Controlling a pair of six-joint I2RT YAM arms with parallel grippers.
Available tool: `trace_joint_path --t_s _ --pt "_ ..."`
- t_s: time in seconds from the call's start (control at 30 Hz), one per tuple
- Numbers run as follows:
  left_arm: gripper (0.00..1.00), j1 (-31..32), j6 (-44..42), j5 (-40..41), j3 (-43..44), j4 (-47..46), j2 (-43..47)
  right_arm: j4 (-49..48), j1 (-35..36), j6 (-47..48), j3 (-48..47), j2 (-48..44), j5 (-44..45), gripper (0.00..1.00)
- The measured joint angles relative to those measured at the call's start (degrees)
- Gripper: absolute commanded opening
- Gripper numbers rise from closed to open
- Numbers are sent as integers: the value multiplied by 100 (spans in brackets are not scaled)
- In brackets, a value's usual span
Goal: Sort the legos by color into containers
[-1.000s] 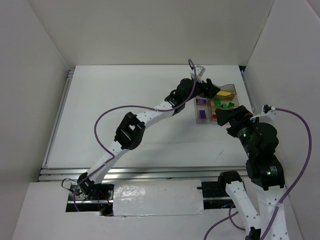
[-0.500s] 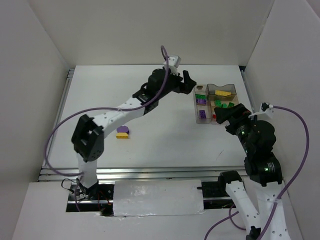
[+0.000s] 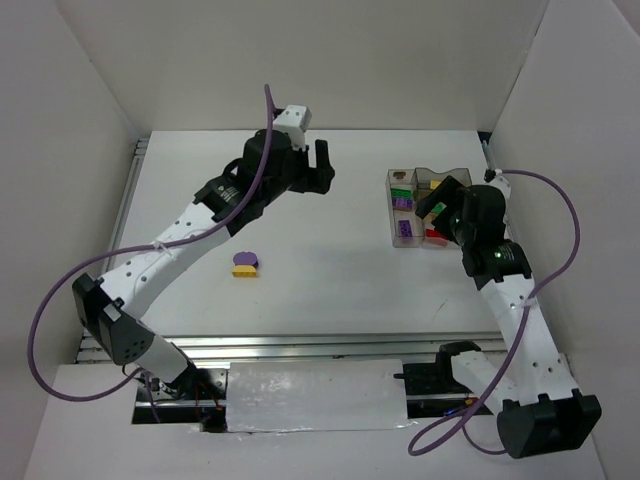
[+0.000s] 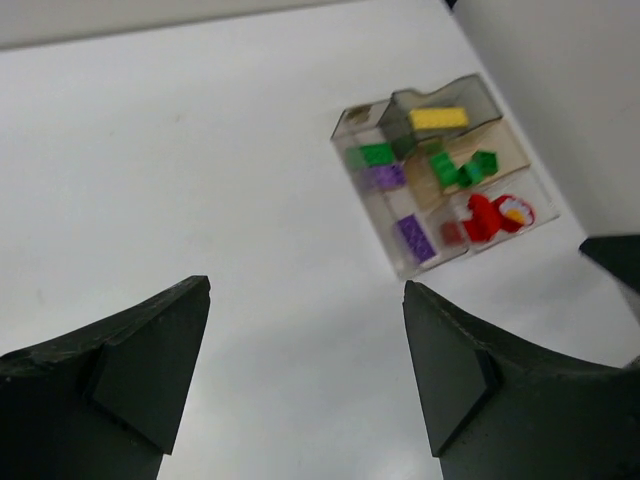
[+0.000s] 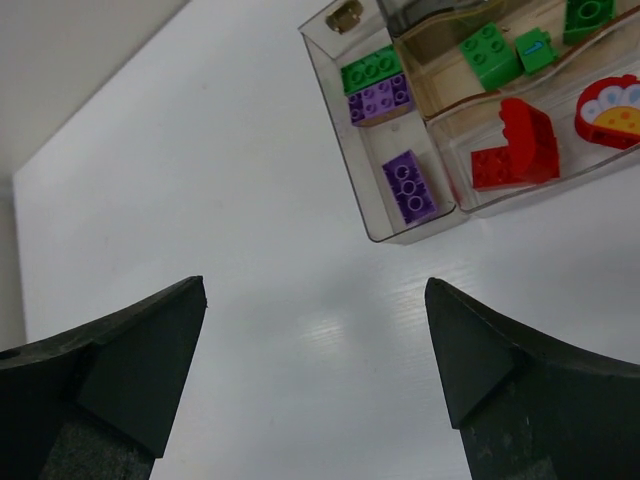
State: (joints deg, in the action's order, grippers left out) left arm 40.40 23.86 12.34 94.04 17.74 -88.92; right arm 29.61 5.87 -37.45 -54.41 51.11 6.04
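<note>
1. Far on your left, a purple-and-yellow lego (image 3: 246, 265) lies alone on the desk (image 3: 300, 290), well apart from the tray and from both arms.
2. Your left end effector (image 3: 322, 165) hangs above the far middle of the desk, between that loose lego and the tray. In its wrist view the fingers (image 4: 120, 365) stand wide apart, with bare desk showing between them.
3. The tray (image 3: 392, 215) sits on the far right of the desk. Its left column holds a green brick (image 5: 372, 68) touching a purple brick (image 5: 378, 98), with a second purple brick (image 5: 408, 186) at the nearer end.
4. Further right in the tray you have several green bricks (image 5: 488, 55) in the middle compartment and a yellow brick (image 4: 438, 117) in the far one. A red piece (image 5: 515, 145) and a rounded red piece (image 5: 610, 108) with a white and yellow face share the remaining compartment.
5. Your right end effector (image 3: 435, 208) hovers over the right side of the tray in the top view. Its fingers (image 5: 120, 365) are spread apart with only desk between them.
</note>
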Motion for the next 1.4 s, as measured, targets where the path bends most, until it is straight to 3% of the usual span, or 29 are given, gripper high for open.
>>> trace_joint_path --t_s 0.2,0.43,0.6,0.77,0.87,0.9,1.07,1.4 --pt "89 -33 70 192 -492 839 774 37 0 365 -610 730 260 86" --pt "92 -57 455 916 -1161 1974 2376 -55 0 385 -1163 1657 470 70" --pt "94 -66 291 1414 -2061 2210 3543 -260 7 -31 -1832 2905 444 65" --pt "94 -85 223 1801 -3421 2258 4422 -129 26 -166 -3495 4721 514 62" --pt "97 -85 166 1897 -3825 2262 4618 9 33 -116 -4389 5670 586 54" --pt "96 -85 166 1943 -3853 2258 4645 72 31 -101 -4588 5899 608 47" --pt "96 -92 157 2031 -3856 2065 4745 348 35 -61 -5106 6730 704 45" --pt "96 -118 153 2037 -3856 2006 4583 452 37 -229 -5132 7263 868 41"
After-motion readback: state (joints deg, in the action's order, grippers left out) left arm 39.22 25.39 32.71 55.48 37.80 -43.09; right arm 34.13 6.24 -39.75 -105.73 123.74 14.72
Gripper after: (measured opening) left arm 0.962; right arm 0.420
